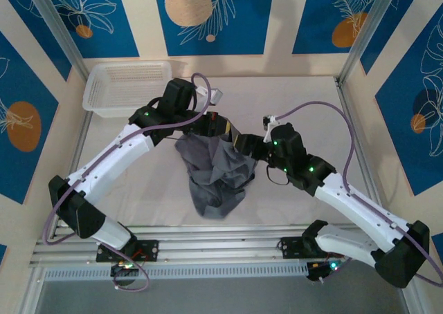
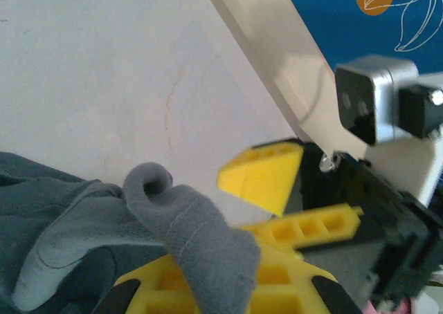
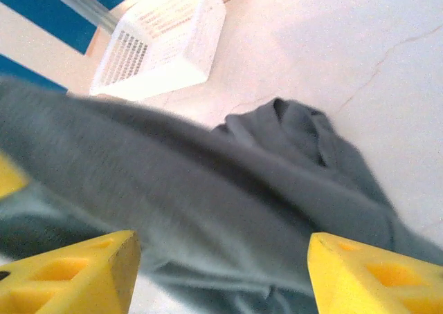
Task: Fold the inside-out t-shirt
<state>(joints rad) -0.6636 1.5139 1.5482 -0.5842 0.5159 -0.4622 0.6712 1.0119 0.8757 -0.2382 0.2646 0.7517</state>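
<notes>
Nearest, the grey t-shirt (image 1: 214, 179) hangs bunched over the bench (image 1: 311, 93), one edge clenched in the left pincer (image 1: 220, 128); the right pincer (image 1: 242, 144) gapes released just beside the cloth. Farther back-left, a white basket (image 1: 128, 86) stands well apart.

Both arms extend forward and angle inward, wrists nearly meeting. Left claw (image 1: 218, 127) clamped on the inside-out t-shirt (image 1: 218, 179); right claw (image 1: 242, 144) fingers spread apart.

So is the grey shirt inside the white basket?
No, the t-shirt is bunched up mid-table, apart from the basket in the far corner.
</notes>
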